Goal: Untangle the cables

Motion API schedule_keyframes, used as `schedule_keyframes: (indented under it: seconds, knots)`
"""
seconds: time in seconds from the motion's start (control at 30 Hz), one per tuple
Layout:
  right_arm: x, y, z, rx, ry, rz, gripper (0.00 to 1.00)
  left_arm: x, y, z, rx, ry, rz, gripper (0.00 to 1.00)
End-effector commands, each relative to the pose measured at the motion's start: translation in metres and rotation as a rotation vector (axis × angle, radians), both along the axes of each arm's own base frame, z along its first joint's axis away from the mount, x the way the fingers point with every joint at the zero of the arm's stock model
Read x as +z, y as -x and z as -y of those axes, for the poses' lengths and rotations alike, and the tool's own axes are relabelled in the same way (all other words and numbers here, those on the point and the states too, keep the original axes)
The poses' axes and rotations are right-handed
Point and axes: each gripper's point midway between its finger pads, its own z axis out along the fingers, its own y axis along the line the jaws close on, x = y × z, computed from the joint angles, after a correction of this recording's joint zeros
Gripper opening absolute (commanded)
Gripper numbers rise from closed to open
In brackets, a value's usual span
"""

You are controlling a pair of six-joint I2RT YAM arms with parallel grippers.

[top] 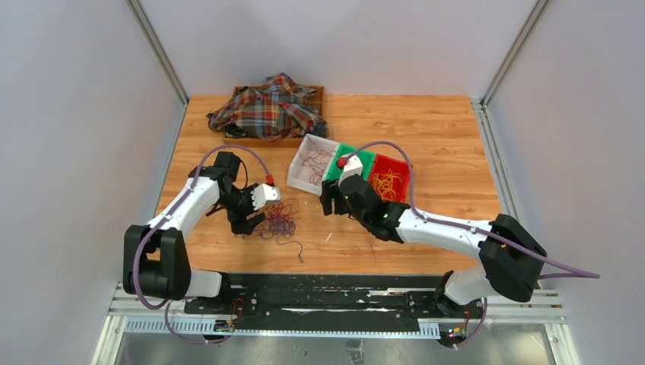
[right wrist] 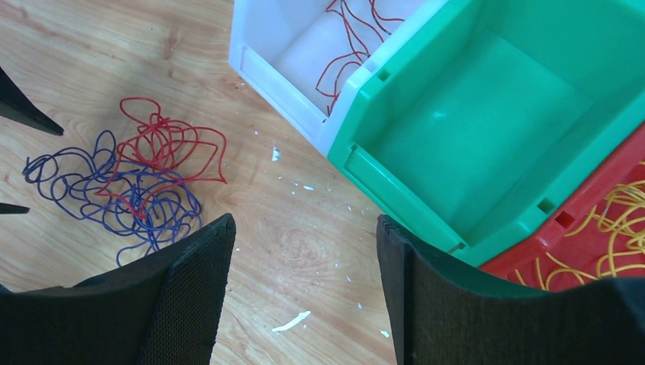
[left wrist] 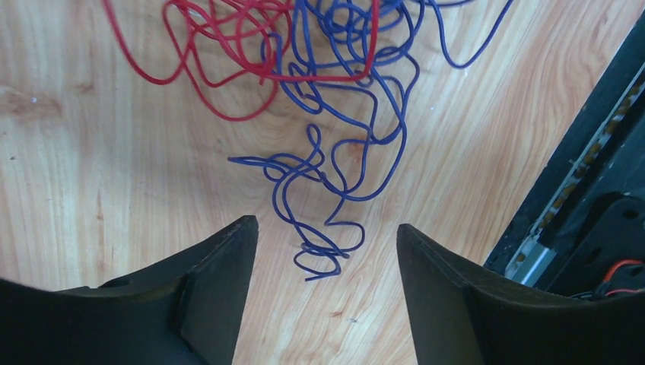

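Observation:
A tangle of thin red and blue-purple cables (top: 278, 222) lies on the wooden table; it also shows in the left wrist view (left wrist: 327, 99) and the right wrist view (right wrist: 133, 182). My left gripper (top: 251, 221) is open just left of the tangle, its jaws apart with a blue loop end (left wrist: 327, 255) on the table between them, untouched. My right gripper (top: 332, 204) is open and empty over bare wood in front of the bins. Red wires lie in the white bin (top: 300, 176). Yellow-orange wires lie in the red bin (top: 401, 169). The green bin (top: 366, 160) holds nothing visible.
A plaid cloth (top: 268, 107) covers a wooden tray at the back. The three bins stand side by side mid-table. White flecks (right wrist: 293, 322) dot the wood under my right gripper. A black rail (left wrist: 586, 190) runs along the near table edge.

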Motion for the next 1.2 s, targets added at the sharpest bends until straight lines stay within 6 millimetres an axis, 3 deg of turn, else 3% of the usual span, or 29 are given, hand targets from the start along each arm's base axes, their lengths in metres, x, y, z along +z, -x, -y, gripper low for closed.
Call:
schedule_keyframes:
  seconds: [0.0,0.17,0.27,0.37,0.43,0.67,1.03,1.17]
  knots:
    - [0.016,0.0,-0.017,0.014,-0.077,0.009,0.68,-0.013,-0.001,-0.011,-0.04,-0.051,0.029,0.67]
    - [0.011,0.003,-0.017,0.014,-0.084,-0.009,0.68,-0.015,-0.03,-0.014,0.023,-0.068,0.201,0.5]
    - [0.011,0.005,-0.017,0.021,-0.09,-0.016,0.68,-0.01,-0.036,-0.012,0.043,-0.052,0.229,0.35]
    - [0.009,0.007,-0.019,0.028,-0.098,-0.024,0.69,0.007,-0.036,-0.006,0.045,-0.02,0.229,0.11]
    - [0.011,0.008,-0.021,0.037,-0.111,-0.017,0.69,0.023,-0.034,-0.001,0.051,0.01,0.224,0.01]
    - [0.05,0.011,-0.046,0.167,-0.163,0.136,0.71,0.098,-0.018,0.016,0.088,0.128,0.24,0.01]
    - [0.13,0.046,-0.106,0.487,-0.393,0.342,0.75,0.224,-0.027,0.036,0.244,0.336,0.435,0.0]
    - [0.147,0.051,-0.129,0.528,-0.397,0.364,0.75,0.271,-0.025,0.052,0.265,0.466,0.458,0.0]
